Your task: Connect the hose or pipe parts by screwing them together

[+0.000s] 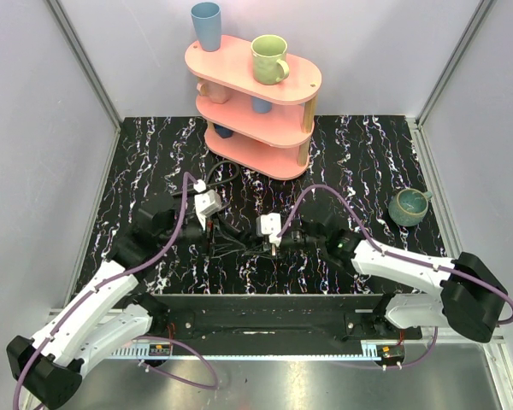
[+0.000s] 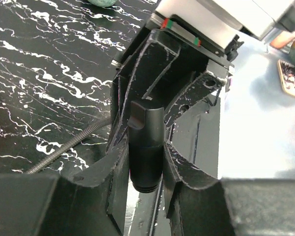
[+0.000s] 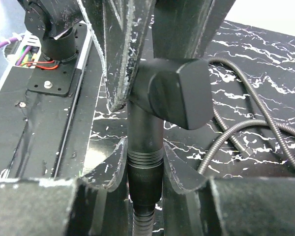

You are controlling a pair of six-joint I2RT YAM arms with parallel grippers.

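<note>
Between the fingers of our left end effector (image 2: 145, 153) sits the black fitting (image 2: 146, 132), and both fingers press on its smooth sides, so we judge it clamped. Our right end effector (image 3: 145, 156) has its fingers on each side of the ridged collar (image 3: 145, 172) at the end of the hose (image 3: 236, 130). They stand very close to the collar, but we cannot tell whether they really grip it or only flank it.

In the right wrist view the collar meets the stem of the fitting with no gap that we can see. How deep the thread is engaged is hidden from us.

Several things could go wrong from here:
- If the right fingers are slack, they may slide around the collar and turn nothing.
- If the two parts are not on one line, the thread may cross and jam. Pushing harder would make this worse.
- The fitting is smooth, so it may rotate inside the left grip when the collar gets tight.
- The two end effectors work almost nose to nose, so their fingers may knock together during a turn.

Further out, the hose lies in loops on the desk (image 3: 265, 49). Turning may wind it, and it could pull the collar sideways.
</note>
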